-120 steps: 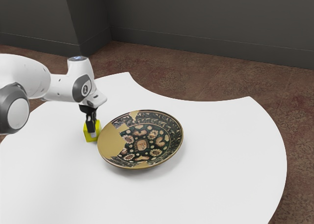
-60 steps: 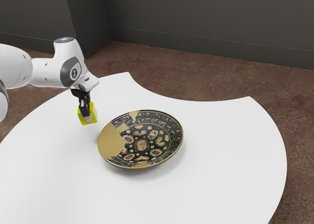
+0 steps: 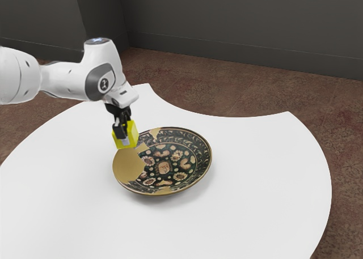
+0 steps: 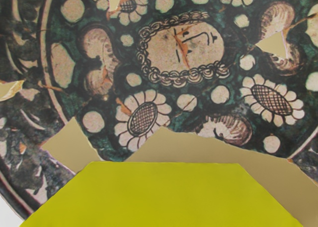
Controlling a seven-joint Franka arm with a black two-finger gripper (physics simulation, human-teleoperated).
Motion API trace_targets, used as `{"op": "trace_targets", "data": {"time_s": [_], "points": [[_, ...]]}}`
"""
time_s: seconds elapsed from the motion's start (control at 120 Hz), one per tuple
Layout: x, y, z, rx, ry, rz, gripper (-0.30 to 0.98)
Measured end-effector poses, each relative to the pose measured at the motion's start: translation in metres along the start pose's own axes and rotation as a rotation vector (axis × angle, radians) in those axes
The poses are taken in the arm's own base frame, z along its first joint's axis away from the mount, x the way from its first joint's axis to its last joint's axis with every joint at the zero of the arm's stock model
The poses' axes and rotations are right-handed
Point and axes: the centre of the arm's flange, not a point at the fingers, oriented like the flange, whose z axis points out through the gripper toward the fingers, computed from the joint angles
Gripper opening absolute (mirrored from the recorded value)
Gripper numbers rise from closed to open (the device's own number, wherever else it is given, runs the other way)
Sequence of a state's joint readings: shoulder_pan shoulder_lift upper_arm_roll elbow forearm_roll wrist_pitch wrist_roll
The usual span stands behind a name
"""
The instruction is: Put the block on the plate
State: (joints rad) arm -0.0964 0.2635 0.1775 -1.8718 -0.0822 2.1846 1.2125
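Gripper [image 3: 124, 135] closed on yellow block [image 3: 130, 135]; block between both fingers.

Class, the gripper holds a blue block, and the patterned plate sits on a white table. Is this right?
Not quite: the block is yellow, not blue, as the exterior view shows. The gripper holds it, and the patterned plate sits on a white table.
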Motion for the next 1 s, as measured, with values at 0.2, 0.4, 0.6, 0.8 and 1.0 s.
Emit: {"op": "trace_targets", "data": {"time_s": [0.2, 0.4, 0.6, 0.8, 1.0], "points": [[0.051, 0.007, 0.044, -0.048, -0.02, 0.075, 0.38], [0.088, 0.013, 0.082, -0.081, -0.023, 0.127, 0.38], [0.103, 0.016, 0.097, -0.084, -0.016, 0.145, 0.43], [0.107, 0.017, 0.085, -0.063, 0.001, 0.15, 0.59], [0.112, 0.021, 0.026, -0.01, 0.044, 0.155, 0.65]]}}
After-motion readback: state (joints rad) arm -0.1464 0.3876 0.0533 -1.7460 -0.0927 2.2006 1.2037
